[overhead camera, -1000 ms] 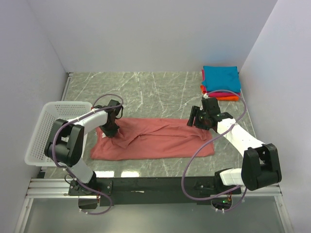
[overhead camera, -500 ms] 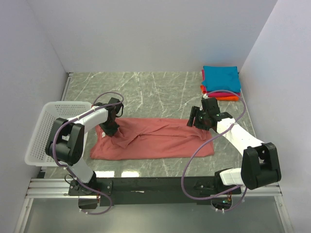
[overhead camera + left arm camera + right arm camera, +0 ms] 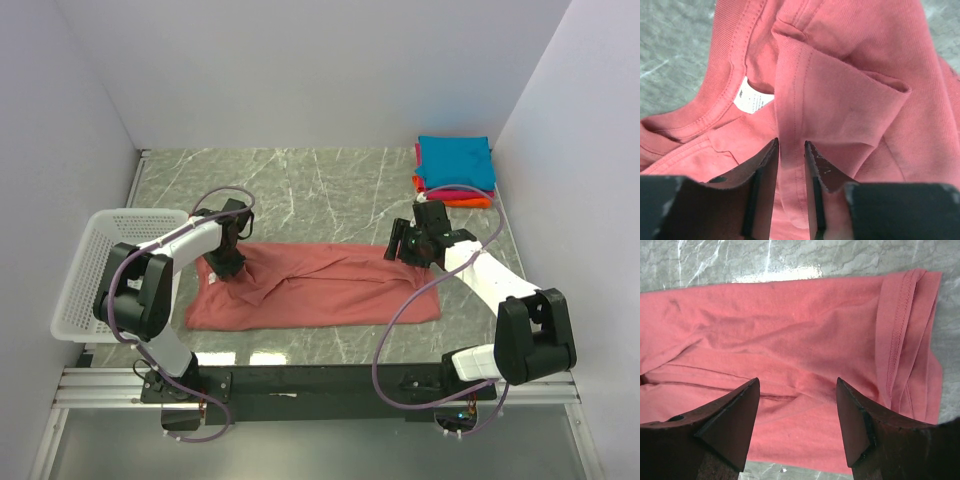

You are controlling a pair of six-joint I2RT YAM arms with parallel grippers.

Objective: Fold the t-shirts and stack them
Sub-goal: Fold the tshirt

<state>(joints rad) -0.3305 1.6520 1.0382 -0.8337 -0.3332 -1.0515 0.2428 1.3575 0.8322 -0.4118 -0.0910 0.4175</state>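
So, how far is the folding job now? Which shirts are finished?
Done: three folded shirts are stacked in the far right corner, the teal shirt on top, the magenta shirt and orange shirt beneath. In hand: the salmon shirt lies partly folded; the left gripper is slightly open at a fold near its collar, and the right gripper hangs open over its hem end. Left: finish folding it and add it to the stack.

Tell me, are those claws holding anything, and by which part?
The left gripper holds nothing, its fingers parted at a fold of the salmon t-shirt beside its collar; the right gripper hangs open over it, holding nothing.
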